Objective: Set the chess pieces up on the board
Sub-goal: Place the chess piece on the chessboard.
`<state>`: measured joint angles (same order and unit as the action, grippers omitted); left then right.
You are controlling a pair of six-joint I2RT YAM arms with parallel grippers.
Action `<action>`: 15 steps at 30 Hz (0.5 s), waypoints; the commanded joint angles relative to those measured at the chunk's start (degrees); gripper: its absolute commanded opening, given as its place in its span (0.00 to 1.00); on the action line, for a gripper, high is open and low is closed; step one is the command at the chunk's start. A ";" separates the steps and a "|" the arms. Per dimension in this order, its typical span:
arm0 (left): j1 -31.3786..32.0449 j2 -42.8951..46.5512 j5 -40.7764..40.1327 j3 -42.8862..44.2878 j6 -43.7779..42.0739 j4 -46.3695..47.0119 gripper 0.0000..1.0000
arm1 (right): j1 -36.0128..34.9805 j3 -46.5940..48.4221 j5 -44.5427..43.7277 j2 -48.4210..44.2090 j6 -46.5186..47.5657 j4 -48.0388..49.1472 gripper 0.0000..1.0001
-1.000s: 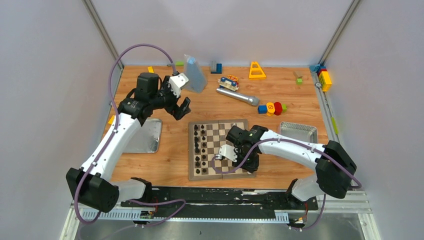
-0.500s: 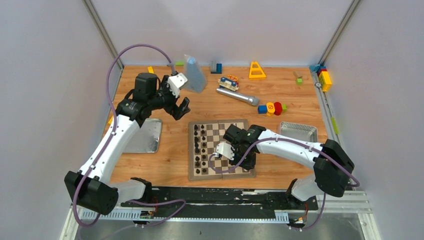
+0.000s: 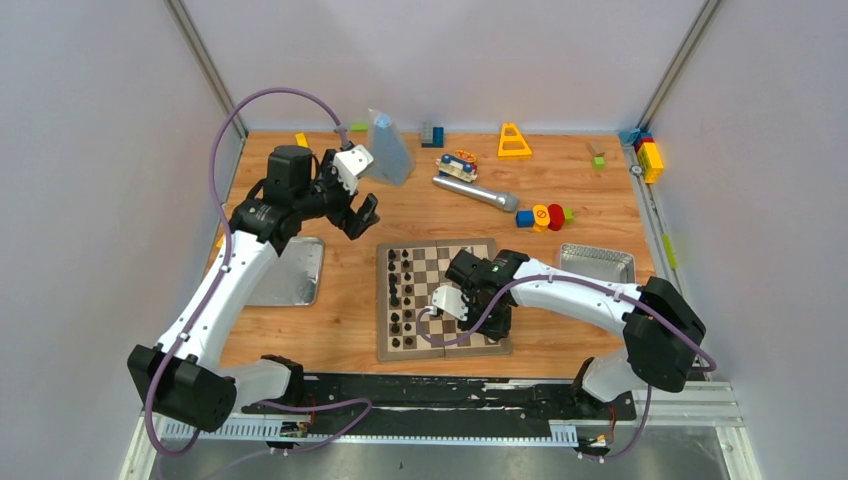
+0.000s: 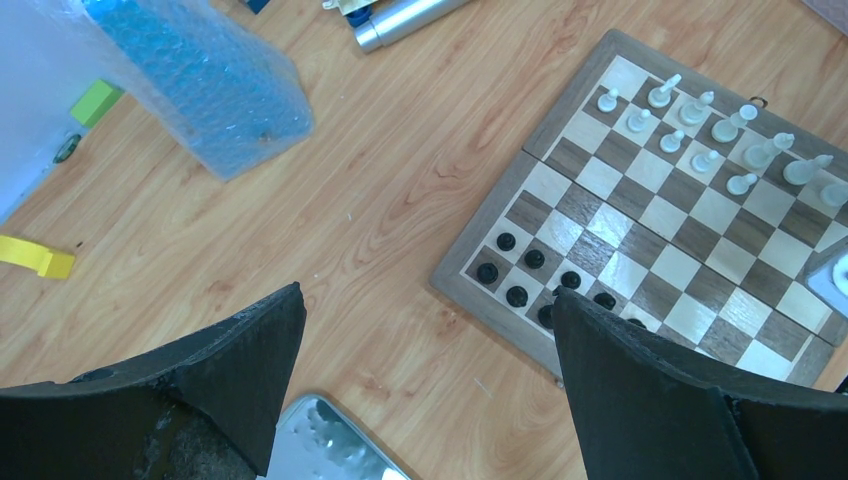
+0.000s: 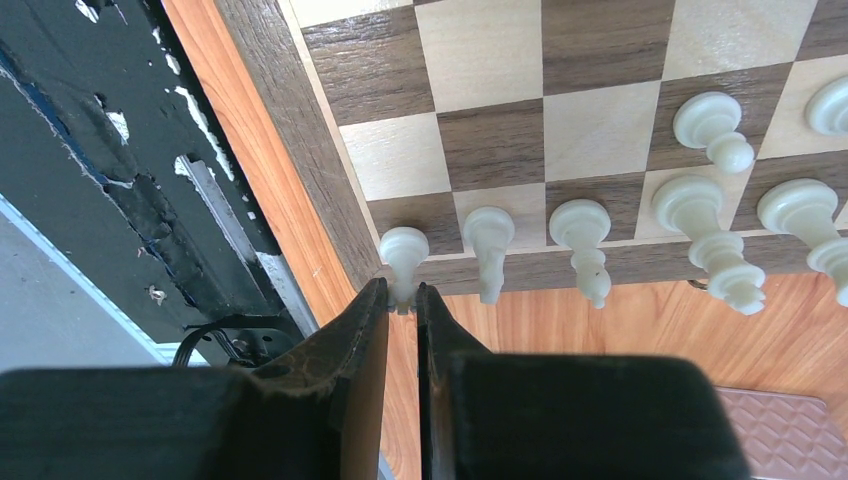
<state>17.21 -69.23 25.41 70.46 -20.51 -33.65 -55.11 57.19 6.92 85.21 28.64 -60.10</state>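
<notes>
The board (image 3: 440, 268) lies mid-table, with black pieces (image 3: 400, 295) standing along its left side. My right gripper (image 5: 402, 295) is shut on the top of a white chess piece (image 5: 403, 252) that stands on the corner square by the board's border. More white chess pieces (image 5: 580, 230) stand in a row beside it. From the top view the right gripper (image 3: 500, 328) hangs over the board's near right corner and its arm hides the white rows. My left gripper (image 4: 428, 295) hovers open and empty above bare wood, left of the board (image 4: 690, 270).
A flat metal lid (image 3: 290, 270) lies left of the board and a metal tin (image 3: 597, 263) to its right. Behind are a blue bubble-wrap bag (image 3: 388, 148), a silver cylinder (image 3: 475, 192), a yellow triangle (image 3: 514, 140) and toy blocks (image 3: 545, 215).
My right wrist has shifted slightly left and farther back over the board, still closed on the white piece. The left arm has barely moved.
</notes>
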 commanded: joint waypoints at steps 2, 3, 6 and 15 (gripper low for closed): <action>-0.49 2.00 0.80 0.30 -0.84 1.66 1.00 | -0.77 1.68 -0.69 0.55 -1.13 1.64 0.01; -0.50 2.04 0.79 0.30 -0.91 1.66 1.00 | -0.79 1.62 -0.76 0.60 -1.12 1.61 0.01; -0.51 2.12 0.70 0.23 -0.92 1.80 1.00 | -0.97 1.61 -0.80 0.67 -1.28 1.64 0.02; -0.68 2.46 0.94 -0.31 -0.91 1.92 1.00 | -1.18 1.52 -1.53 1.15 -1.49 1.76 0.07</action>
<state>17.10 -68.88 25.41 70.43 -20.53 -33.61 -55.81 57.19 6.50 86.19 28.40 -59.88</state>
